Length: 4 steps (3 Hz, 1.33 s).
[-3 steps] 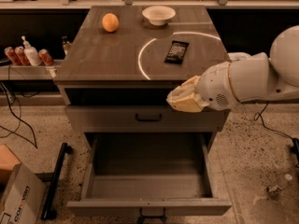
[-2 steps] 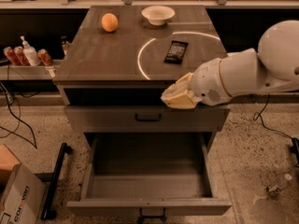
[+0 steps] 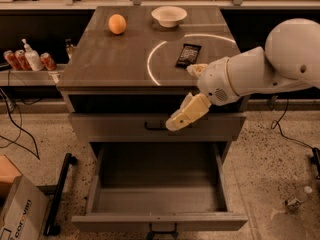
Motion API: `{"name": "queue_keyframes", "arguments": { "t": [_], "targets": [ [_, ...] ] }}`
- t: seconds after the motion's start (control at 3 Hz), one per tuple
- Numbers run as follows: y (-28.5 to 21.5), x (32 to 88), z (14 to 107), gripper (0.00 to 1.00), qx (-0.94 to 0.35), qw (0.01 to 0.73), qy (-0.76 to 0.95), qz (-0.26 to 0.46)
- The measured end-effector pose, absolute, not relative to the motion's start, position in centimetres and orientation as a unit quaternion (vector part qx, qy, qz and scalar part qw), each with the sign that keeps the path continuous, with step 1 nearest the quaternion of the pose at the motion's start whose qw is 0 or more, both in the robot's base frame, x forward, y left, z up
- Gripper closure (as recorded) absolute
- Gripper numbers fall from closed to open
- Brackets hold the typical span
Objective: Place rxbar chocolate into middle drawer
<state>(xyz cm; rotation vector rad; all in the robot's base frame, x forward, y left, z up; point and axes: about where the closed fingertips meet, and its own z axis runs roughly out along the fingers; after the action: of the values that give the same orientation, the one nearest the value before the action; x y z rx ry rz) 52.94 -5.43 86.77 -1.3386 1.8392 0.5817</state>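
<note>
Holding the claw (image 3: 182, 97) open and empty at the counter's (image 3: 100, 64) near right edge, just near of the flat-lying rxbar chocolate (image 3: 188, 55), probably needing lifting over it and straddling its narrow width before pinching, above the pulled-open middle drawer (image 3: 155, 181).

White bulbous arm (image 3: 260, 71) — cream-yellow hand (image 3: 182, 98) at its tip.

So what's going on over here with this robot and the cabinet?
The robot's end effector hangs open and empty at the front edge of the grey wood-grain cabinet, just below the flat black-wrapped snack bar lying on top. The wide grey lower drawer is pulled out, nothing visible inside. The bar has not been picked up yet.
</note>
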Motion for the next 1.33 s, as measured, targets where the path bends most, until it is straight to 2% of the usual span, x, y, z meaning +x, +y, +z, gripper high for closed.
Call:
{"name": "queue_keyframes", "arguments": {
  "t": [0.67, 1.33],
  "targets": [
    [-5.0, 54.0, 87.0, 0.0, -0.527, 0.392, 0.724, 0.212],
    [-4.5, 59.9, 87.3, 0.0, -0.493, 0.434, 0.725, 0.207]
  ]
}}
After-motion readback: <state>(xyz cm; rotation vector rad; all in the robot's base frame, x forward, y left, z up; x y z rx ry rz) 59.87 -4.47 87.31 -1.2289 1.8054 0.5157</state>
